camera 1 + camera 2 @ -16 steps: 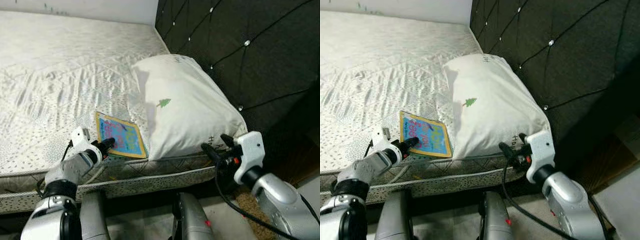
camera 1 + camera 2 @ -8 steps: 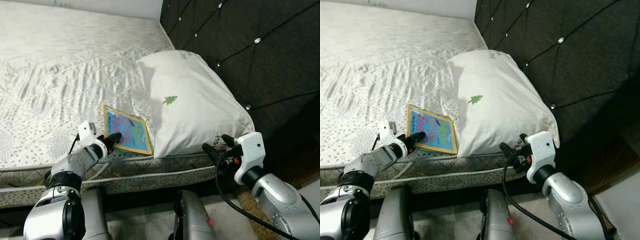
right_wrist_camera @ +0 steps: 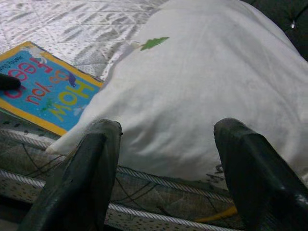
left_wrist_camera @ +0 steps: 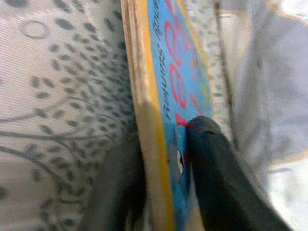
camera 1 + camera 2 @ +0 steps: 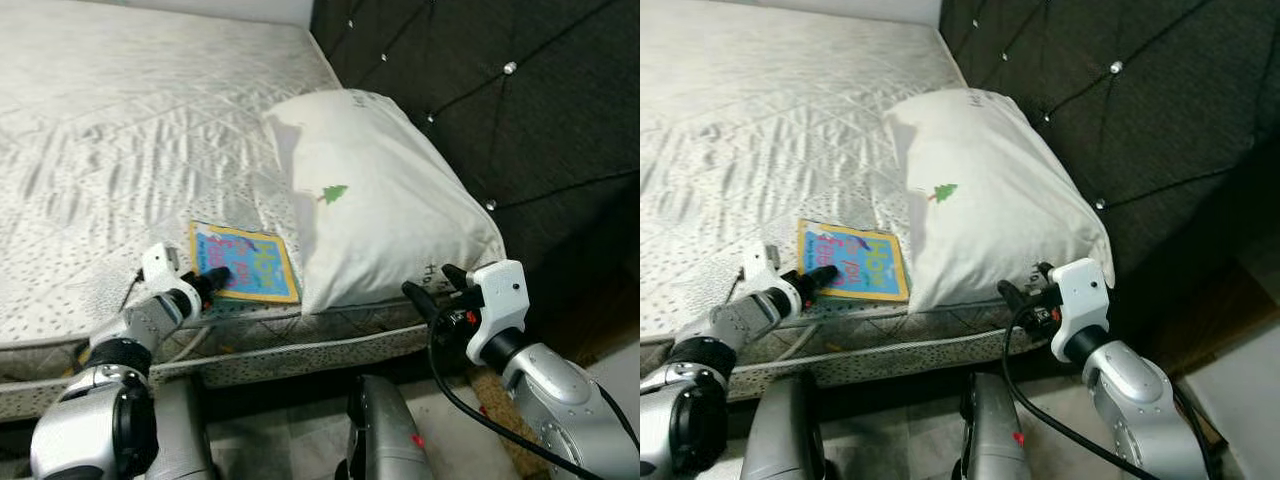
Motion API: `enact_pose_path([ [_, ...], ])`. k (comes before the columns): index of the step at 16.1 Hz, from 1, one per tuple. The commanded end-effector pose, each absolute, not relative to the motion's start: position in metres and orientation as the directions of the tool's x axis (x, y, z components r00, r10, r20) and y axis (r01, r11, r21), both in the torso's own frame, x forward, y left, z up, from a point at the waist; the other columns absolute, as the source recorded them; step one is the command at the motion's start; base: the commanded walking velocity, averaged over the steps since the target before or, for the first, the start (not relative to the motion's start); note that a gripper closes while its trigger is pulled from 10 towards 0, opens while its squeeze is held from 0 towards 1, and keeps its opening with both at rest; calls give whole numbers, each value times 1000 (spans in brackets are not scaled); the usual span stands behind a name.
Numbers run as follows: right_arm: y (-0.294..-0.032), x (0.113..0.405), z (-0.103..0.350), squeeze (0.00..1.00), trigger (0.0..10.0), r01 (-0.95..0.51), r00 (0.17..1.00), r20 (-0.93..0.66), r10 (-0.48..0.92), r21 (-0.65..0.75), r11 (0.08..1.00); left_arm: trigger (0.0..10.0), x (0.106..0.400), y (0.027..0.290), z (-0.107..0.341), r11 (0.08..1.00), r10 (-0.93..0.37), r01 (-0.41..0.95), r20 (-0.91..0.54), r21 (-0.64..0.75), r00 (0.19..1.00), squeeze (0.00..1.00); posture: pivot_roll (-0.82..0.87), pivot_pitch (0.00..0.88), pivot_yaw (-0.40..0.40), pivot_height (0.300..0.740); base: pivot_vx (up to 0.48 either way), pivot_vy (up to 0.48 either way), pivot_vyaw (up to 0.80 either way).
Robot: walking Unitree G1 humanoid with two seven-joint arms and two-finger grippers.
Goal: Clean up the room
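With our left gripper [image 5: 212, 276] we have jaws clamped on the book's [image 5: 245, 262] near edge, while our right gripper [image 5: 432, 293], jaws apart, faces the pillow [image 5: 385, 200].

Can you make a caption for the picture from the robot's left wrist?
The left gripper pinches the edge of a blue and yellow book lying on the mattress.

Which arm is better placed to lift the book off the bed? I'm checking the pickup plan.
Left. The left gripper already pinches the book at its near edge, one finger above and one below. The right gripper hangs open in front of the pillow, holding nothing.
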State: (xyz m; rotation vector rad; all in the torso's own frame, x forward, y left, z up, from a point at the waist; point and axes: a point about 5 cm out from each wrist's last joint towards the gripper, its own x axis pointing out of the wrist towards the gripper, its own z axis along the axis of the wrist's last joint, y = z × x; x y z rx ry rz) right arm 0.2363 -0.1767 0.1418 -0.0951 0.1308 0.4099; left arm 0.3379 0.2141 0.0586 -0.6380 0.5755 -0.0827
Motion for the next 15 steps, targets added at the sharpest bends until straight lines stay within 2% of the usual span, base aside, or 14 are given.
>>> enact_pose_path([
  [1,-179,238,143,0,10000,-389,915,-144,376,-76,918,10000,338,210,56,835,-239,-102,-523,-541,819,1000,-287,51,-172,521,0,0,0],
  [8,-172,248,142,0,10000,-393,916,-122,383,-69,917,10000,338,235,61,900,-148,-123,-557,-419,818,1000,-253,21,-157,521,0,0,0],
  [11,-166,259,141,0,10000,-395,916,-94,389,-57,917,10000,334,251,61,959,-75,-108,-602,-262,795,1000,-214,0,-145,521,0,0,0],
  [13,-159,267,140,0,10000,-395,917,-70,392,-44,918,10000,323,273,55,993,43,-106,-642,-59,766,1000,-180,0,-128,521,0,0,0],
  [15,-154,273,138,0,10000,-397,917,-60,394,-33,917,10000,315,286,51,995,92,-99,-660,27,746,1000,-146,0,-120,521,0,0,0],
])
